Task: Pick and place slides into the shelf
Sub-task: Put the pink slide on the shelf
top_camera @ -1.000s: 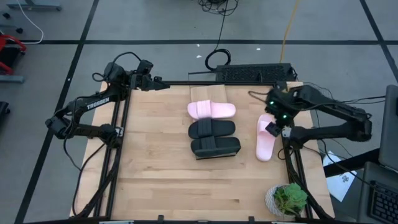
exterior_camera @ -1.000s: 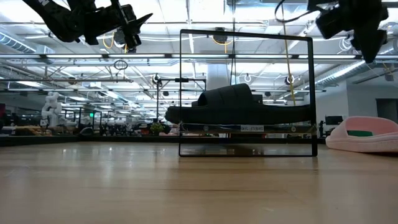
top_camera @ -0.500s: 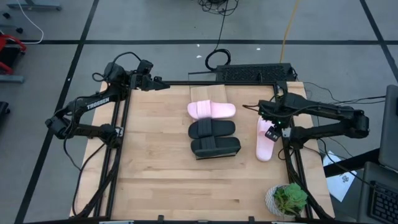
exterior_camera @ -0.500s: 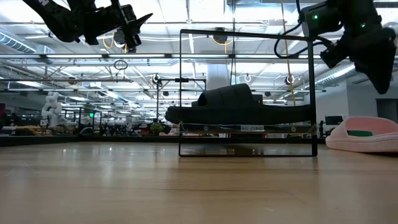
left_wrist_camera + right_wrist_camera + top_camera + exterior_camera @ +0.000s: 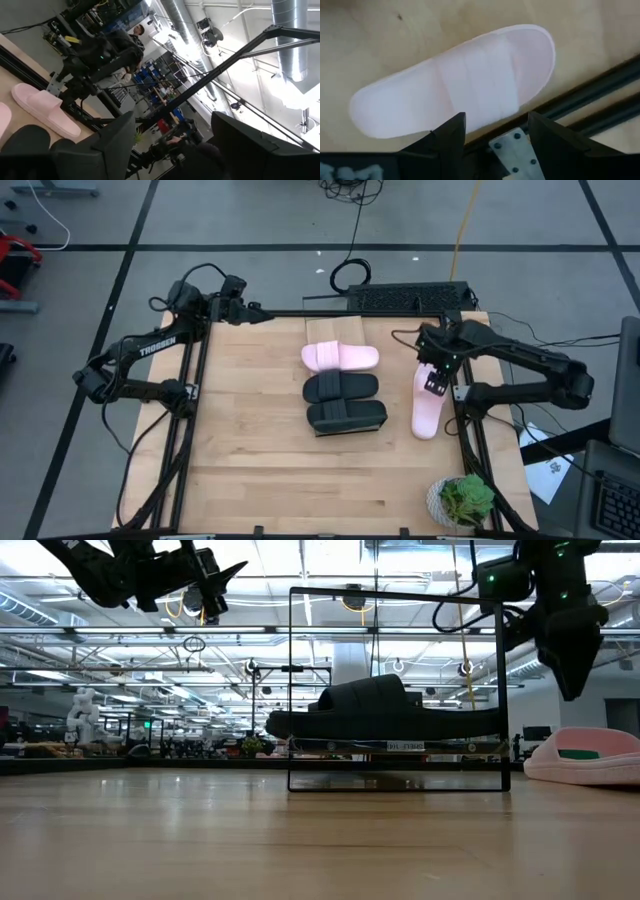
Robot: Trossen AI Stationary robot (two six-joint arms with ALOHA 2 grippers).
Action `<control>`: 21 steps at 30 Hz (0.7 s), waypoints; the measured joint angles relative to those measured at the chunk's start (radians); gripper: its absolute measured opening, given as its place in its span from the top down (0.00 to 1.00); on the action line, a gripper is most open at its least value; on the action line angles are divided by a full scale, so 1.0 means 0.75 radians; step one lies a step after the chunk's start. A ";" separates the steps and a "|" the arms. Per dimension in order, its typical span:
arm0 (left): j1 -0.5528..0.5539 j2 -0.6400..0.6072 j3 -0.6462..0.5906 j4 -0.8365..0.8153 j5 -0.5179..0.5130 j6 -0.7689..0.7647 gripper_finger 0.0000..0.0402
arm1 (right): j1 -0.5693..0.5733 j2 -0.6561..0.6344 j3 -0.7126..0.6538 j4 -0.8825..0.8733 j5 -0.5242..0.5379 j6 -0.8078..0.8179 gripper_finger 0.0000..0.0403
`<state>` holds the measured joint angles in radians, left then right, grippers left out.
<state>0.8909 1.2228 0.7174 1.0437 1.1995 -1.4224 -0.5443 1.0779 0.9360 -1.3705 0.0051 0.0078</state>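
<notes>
Hanging over the bench (image 5: 260, 470), my right end effector (image 5: 436, 381) points down at a pink slide (image 5: 428, 406) that lies right under it. My two fingers are spread apart and hold nothing. I am not touching the slide; from low down I show up in the air above it (image 5: 572, 680), and the slide (image 5: 585, 756) lies flat on the wood. In my wrist view the slide (image 5: 455, 82) fills most of what I see, with its broad strap across the middle, and just past it runs the dark rail at the bench's edge.

To the side of me, toward the middle of the bench, three more slides lie in a row on the shelf (image 5: 322, 329). The other pink slide (image 5: 340, 357) is the farthest back, then one black slide (image 5: 341, 388), then the second black slide (image 5: 346, 415). From low down, the shelf's thin dark frame (image 5: 396, 590) stands around a black slide (image 5: 385, 712).

My left end effector (image 5: 258, 313) waits far off at the back corner of the bench, up in the air, fingers spread and empty.

A small green plant (image 5: 463, 501) sits at the front corner on my right side.
</notes>
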 joint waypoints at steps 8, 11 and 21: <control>-0.050 0.000 0.000 0.000 -0.032 0.000 0.35 | -0.242 0.002 0.000 0.002 -0.292 -0.263 0.50; -0.064 0.000 0.000 0.000 -0.041 0.000 0.35 | -0.300 0.023 0.000 -0.019 -0.291 -0.326 0.50; -0.085 0.000 0.000 0.000 -0.062 -0.007 0.35 | -0.409 0.095 0.000 -0.039 -0.352 -0.445 0.50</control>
<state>0.8268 1.2228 0.7174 1.0435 1.1531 -1.4273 -0.8513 1.1492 0.9360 -1.3994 -0.2587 -0.3260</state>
